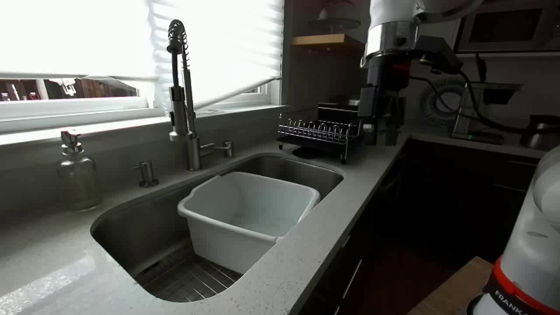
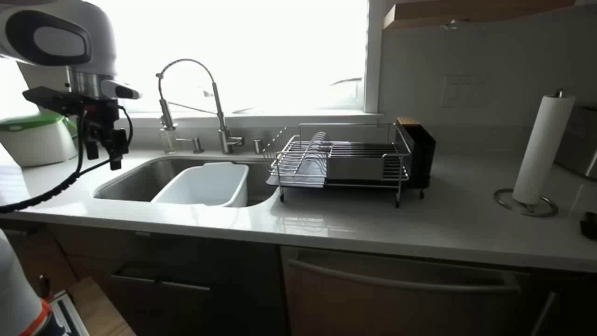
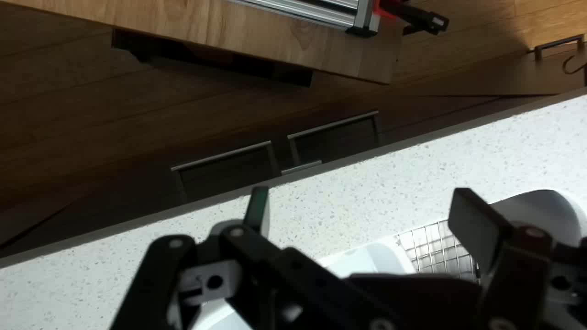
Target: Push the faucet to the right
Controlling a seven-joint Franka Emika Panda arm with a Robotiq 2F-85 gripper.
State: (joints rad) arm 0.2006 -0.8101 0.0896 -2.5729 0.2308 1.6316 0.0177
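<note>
The faucet is a tall silver-grey tap with a coiled-spring arch, standing behind the sink in both exterior views; its spray head shows in an exterior view and its base column in an exterior view. There the spray head hangs to the left of the base, and the side lever points right. The faucet is out of the wrist view. My gripper points down, open and empty, apart from the faucet. It shows at the left in an exterior view, above the counter near the sink's left end. In the wrist view its fingers are wide apart.
A white tub sits in the sink. A dish rack stands right of the sink. A glass soap bottle and small dispenser stand beside the faucet. A green-lidded bin and paper towel roll are on the counter.
</note>
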